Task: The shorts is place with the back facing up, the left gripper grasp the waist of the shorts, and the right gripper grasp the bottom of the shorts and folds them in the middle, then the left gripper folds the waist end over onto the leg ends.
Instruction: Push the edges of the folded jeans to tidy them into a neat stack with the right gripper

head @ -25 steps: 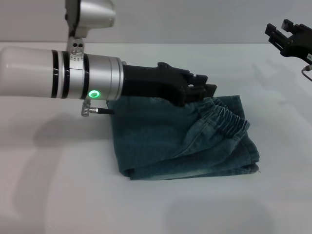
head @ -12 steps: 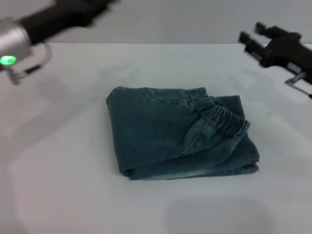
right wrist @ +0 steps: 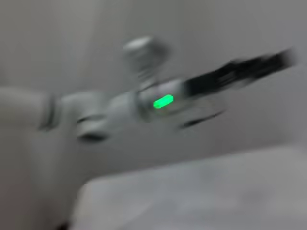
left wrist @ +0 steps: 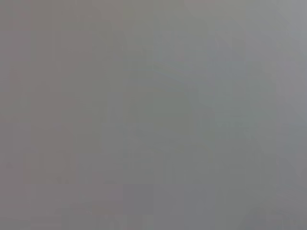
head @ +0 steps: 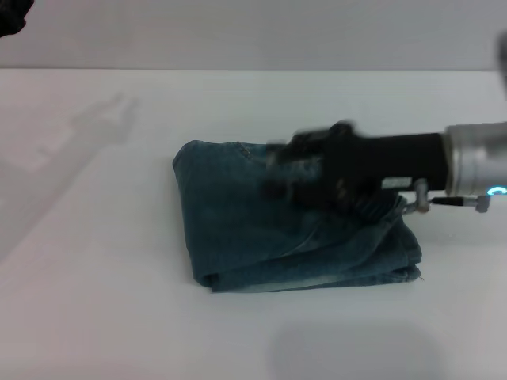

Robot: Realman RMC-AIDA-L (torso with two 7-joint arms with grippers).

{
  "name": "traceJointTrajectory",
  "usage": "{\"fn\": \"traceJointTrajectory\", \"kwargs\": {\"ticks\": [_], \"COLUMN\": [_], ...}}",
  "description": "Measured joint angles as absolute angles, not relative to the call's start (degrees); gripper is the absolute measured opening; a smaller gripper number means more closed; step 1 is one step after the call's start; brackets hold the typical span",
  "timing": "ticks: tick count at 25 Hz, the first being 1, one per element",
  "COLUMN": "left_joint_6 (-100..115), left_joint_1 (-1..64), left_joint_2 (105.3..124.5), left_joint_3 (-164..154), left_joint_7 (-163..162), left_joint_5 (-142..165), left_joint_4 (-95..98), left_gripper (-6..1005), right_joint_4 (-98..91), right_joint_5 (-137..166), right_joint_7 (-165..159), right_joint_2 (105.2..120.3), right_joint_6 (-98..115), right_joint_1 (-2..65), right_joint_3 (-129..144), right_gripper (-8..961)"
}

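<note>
The blue denim shorts (head: 238, 229) lie folded into a compact rectangle in the middle of the white table (head: 95, 309), with the elastic waist on top toward the right. My right gripper (head: 279, 170) reaches in from the right and hovers, blurred by motion, over the upper middle of the shorts. Only a dark bit of my left gripper (head: 9, 17) shows in the head view's top-left corner, far from the shorts. The right wrist view catches the left arm (right wrist: 163, 101) with its green light and its dark gripper (right wrist: 249, 69), both blurred. The left wrist view is plain grey.
The right arm's silver wrist (head: 475, 166) with a lit ring crosses the table's right side. The left arm's shadow (head: 95, 127) falls on the table at the far left. A grey wall (head: 253, 32) stands behind the table's far edge.
The left arm swung up and away from over the shorts' waist to the far left. The right arm swept in from the far right over the folded shorts.
</note>
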State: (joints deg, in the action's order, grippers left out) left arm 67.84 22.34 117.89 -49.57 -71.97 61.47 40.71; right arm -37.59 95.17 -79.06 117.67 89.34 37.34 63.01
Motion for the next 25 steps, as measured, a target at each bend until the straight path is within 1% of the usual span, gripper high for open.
{"fn": "traceJointTrajectory", "kwargs": {"ticks": [6, 9, 11, 22, 25], "left_joint_6": [68.12, 68.15, 68.16, 68.39, 68.39], "left_joint_1": [22.54, 22.79, 22.86, 22.71, 22.69], "left_joint_2": [117.86, 117.86, 117.93, 117.91, 117.97], "left_joint_3": [-49.54, -49.52, -49.49, -49.8, -49.84], "left_joint_7": [-70.46, -69.7, -69.19, -69.16, -69.24], "left_joint_5": [61.15, 61.1, 61.08, 60.95, 60.92], "left_joint_4": [38.99, 38.12, 37.47, 37.0, 37.0], "left_gripper": [315, 315, 315, 315, 315], "right_joint_4": [-39.23, -38.96, -38.89, -38.84, -38.72], "right_joint_5": [109.05, 114.77, 119.98, 120.86, 119.76], "right_joint_7": [-88.92, -91.93, -94.53, -97.18, -97.18], "right_joint_2": [117.75, 118.06, 118.55, 119.15, 119.35], "right_joint_6": [97.37, 99.09, 99.32, 89.13, 85.67], "right_joint_1": [45.58, 48.76, 51.07, 52.06, 51.77], "right_joint_3": [63.86, 65.1, 69.42, 77.82, 79.36], "right_gripper": [458, 440, 427, 360, 358]}}
